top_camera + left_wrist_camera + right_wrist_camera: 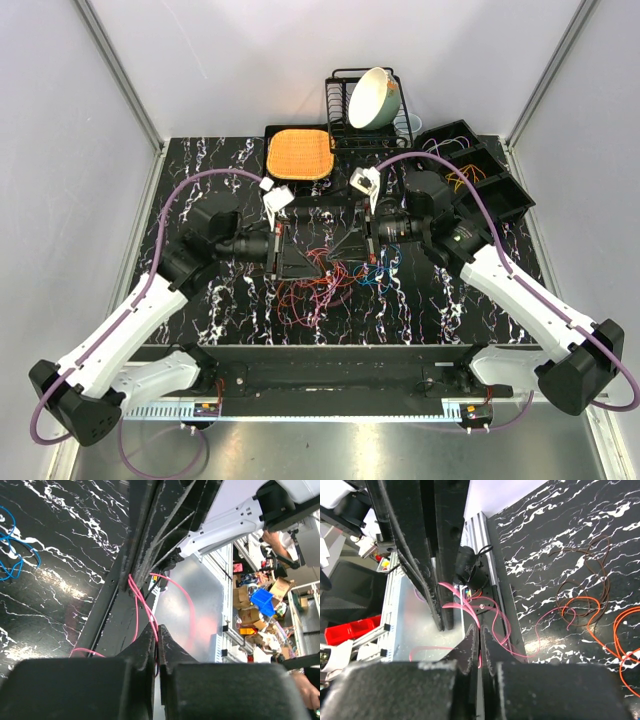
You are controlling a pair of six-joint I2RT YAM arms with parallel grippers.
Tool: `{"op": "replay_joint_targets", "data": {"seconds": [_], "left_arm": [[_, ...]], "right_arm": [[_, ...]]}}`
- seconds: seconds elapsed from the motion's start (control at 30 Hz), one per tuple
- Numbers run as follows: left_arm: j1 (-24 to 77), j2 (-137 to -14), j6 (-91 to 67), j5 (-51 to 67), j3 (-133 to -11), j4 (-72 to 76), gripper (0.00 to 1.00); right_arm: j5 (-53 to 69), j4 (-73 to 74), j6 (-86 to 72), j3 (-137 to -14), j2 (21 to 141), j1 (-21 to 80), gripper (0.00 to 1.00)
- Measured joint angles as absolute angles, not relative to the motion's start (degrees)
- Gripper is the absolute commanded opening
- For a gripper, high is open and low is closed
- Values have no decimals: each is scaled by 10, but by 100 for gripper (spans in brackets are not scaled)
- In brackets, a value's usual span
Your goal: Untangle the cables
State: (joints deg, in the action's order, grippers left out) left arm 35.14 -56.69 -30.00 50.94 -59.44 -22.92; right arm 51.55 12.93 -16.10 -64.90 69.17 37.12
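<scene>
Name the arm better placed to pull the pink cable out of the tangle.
Neither: left fingers and right fingers both pinch the pink cable, and black bins don't hem in the right arm.

The right gripper point(478, 632) was seen with its jaws pressed together on a pink-red cable point(457, 605), the loops of which were spread over the metal edge just beyond the fingertips. Two long black bars point(440, 555) were seen reaching in from the top, ending close to that cable. To the right, an orange cable point(580, 599) and a brown cable point(607, 575) were laid loosely overlapping on the black marbled table point(555, 535).
</scene>
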Motion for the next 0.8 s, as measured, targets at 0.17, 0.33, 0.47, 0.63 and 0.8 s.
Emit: {"op": "replay_joint_targets", "data": {"seconds": [0.17, 0.33, 0.47, 0.63, 0.8], "left_arm": [[352, -576, -287, 458, -604, -264, 99], [352, -582, -266, 296, -639, -362, 99], [352, -573, -256, 169, -648, -416, 99], [350, -533, -244, 63, -630, -458, 99], [348, -491, -228, -2, -603, -481, 99]], "right_arm": [[452, 142, -166, -655, 690, 372, 0], [305, 213, -163, -734, 697, 372, 0], [197, 258, -155, -835, 705, 370, 0], [77, 307, -145, -942, 718, 352, 0], [1, 364, -137, -1039, 749, 306, 0]]}}
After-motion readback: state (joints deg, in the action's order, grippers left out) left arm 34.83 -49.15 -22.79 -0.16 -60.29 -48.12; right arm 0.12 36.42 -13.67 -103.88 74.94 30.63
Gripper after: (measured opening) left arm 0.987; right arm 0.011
